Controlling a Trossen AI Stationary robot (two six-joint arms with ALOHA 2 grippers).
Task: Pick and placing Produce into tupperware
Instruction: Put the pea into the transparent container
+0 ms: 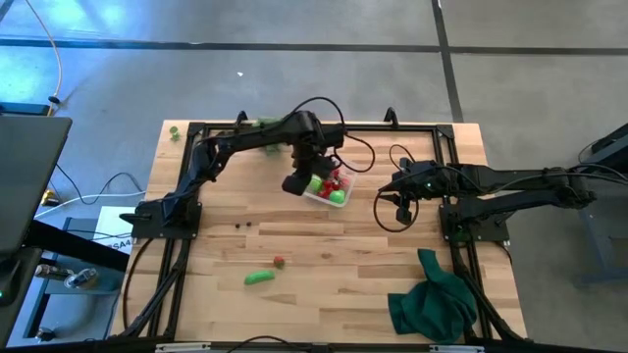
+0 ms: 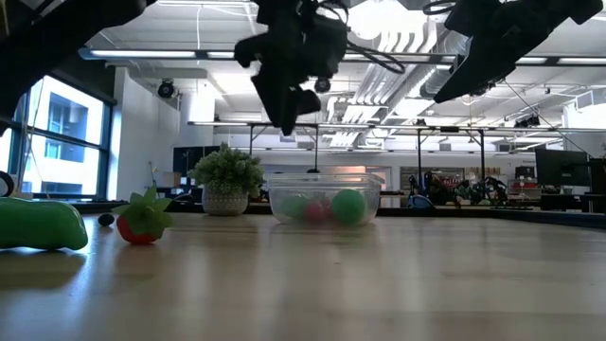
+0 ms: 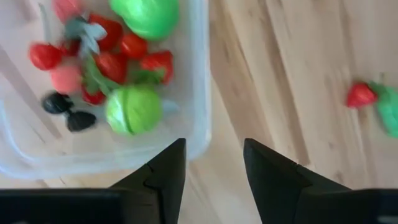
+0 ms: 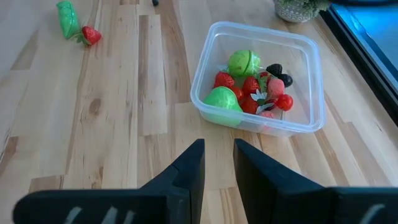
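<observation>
The clear tupperware (image 1: 332,188) stands on the wooden table, far of centre, and holds red berries, dark berries and two bright green round pieces (image 4: 249,87). My left gripper (image 3: 214,163) hangs open and empty above the tupperware's rim (image 3: 200,93), pointing steeply down, well clear of it in the low view (image 2: 289,104). A green oblong piece (image 1: 258,278) and a red strawberry (image 1: 279,262) lie near the front, and two dark berries (image 1: 242,226) lie left of centre. My right gripper (image 4: 217,158) waits to the right of the tupperware, raised, with a narrow gap between its fingers and nothing in it.
A dark green cloth (image 1: 432,302) lies bunched at the near right corner. A potted green plant (image 2: 225,178) sits behind the tupperware, near the far edge. A small green piece (image 1: 174,130) lies at the far left corner. Black frame rails run along the table's sides.
</observation>
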